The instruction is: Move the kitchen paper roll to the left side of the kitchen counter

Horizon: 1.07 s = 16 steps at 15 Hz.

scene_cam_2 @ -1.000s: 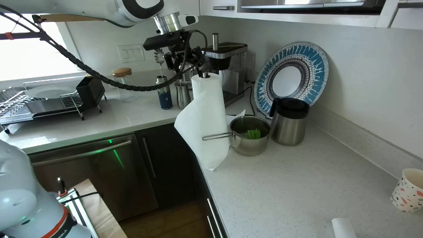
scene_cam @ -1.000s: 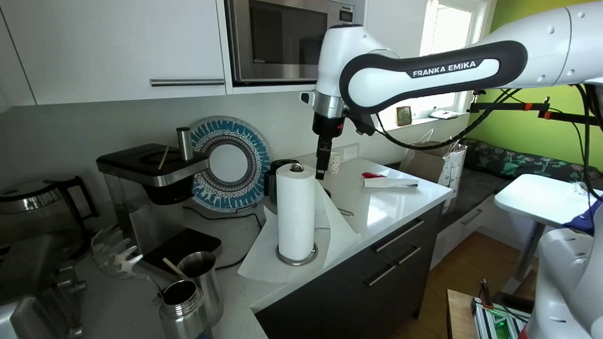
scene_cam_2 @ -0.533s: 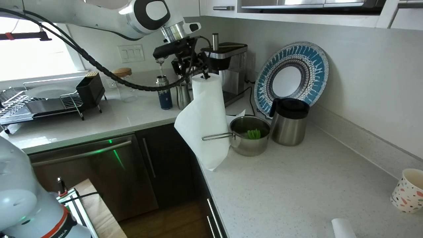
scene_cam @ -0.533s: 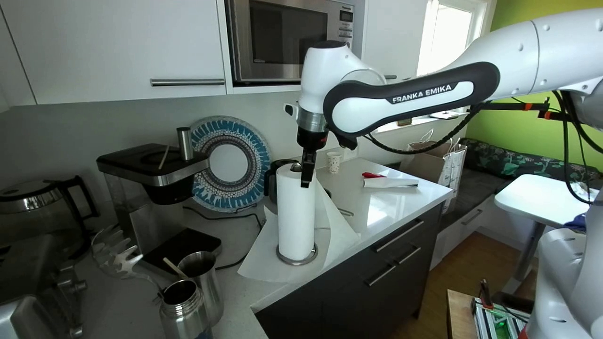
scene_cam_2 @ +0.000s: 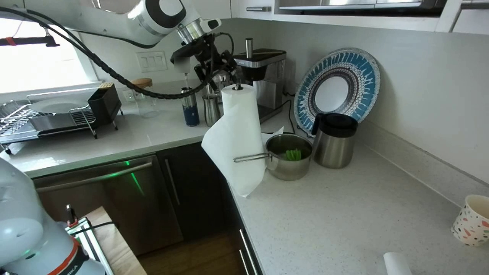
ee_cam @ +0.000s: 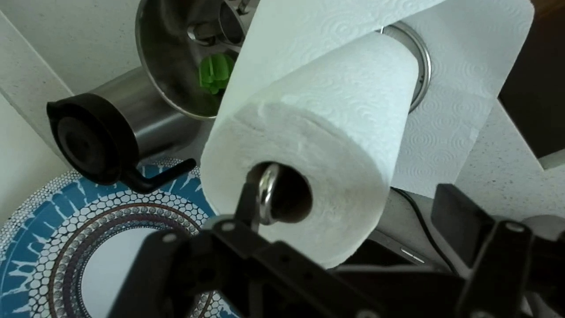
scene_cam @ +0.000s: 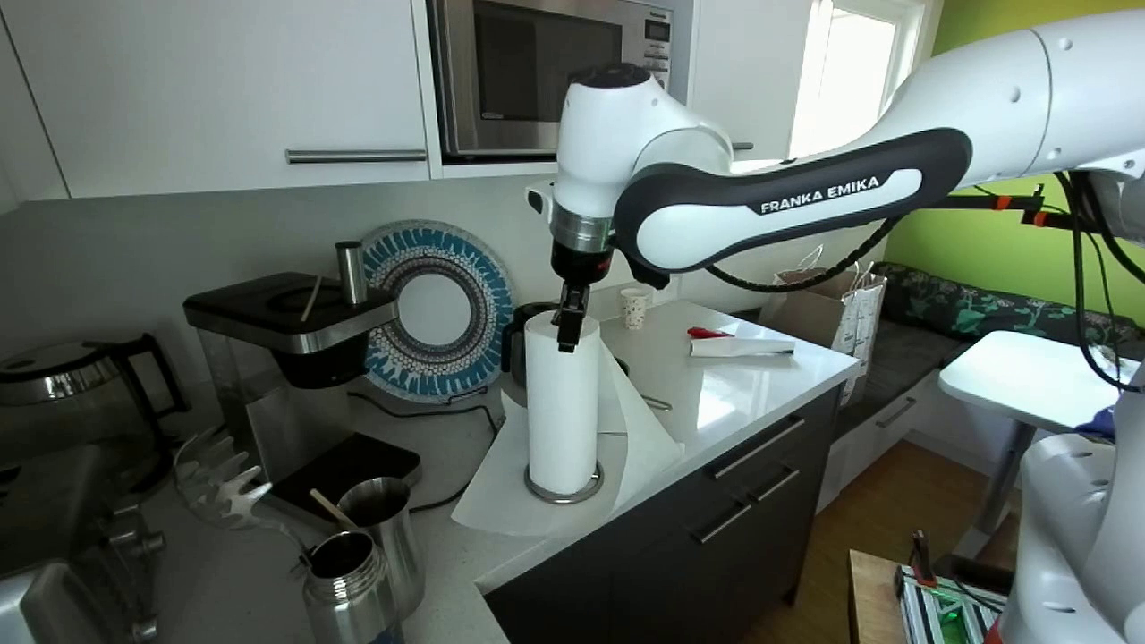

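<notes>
A: How is the arm held?

B: In an exterior view it reaches across from 2 o'clock, high up. Its wrist bends so that the jaws point down, at the top of the paper roll.

A: Do the jaws have hold of anything?

B: No. They are spread wide apart and grip nothing. In the wrist view one jaw is by the shiny loop in the roll's hole. The other is past the roll's side, at 3 o'clock. The first looks very near the loop, but I can't tell if they touch.

A: Where is the roll?

B: There is one roll. It stands up straight on one metal stand, on the table, near the front edge. Some loose paper hangs off it, and some lies under the stand.

A: What else can you count around it?

B: In an exterior view, from the roll, one pot at 4 o'clock, one jug with a black lid at 3 and one round blue-and-white disc at 2. One spotty cup is well apart, at 4.

A: Any more?

B: In an exterior view, one coffee maker at 9 o'clock from the roll. One steel bottle and one steel mug at 8, side by side.
</notes>
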Each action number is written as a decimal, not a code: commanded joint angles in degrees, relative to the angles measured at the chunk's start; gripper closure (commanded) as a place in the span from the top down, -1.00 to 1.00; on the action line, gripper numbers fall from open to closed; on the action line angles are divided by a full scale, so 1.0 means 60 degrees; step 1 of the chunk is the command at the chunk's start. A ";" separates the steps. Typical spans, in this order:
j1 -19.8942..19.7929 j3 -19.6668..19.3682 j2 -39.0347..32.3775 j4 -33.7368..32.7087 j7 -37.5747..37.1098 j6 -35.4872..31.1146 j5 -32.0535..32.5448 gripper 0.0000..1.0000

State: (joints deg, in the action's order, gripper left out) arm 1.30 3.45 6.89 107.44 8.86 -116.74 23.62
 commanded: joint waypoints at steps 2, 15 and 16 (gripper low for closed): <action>0.0004 -0.0047 -0.0220 -0.0160 -0.0471 -0.0007 0.0066 1.00; 0.0043 -0.0010 -0.0742 -0.0295 -0.0548 -0.0443 0.0183 0.95; 0.0053 -0.0021 -0.0802 -0.0340 -0.0525 -0.0425 0.0092 0.77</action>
State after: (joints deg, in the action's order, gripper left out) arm 1.56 3.92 3.91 106.63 4.82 -118.36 24.45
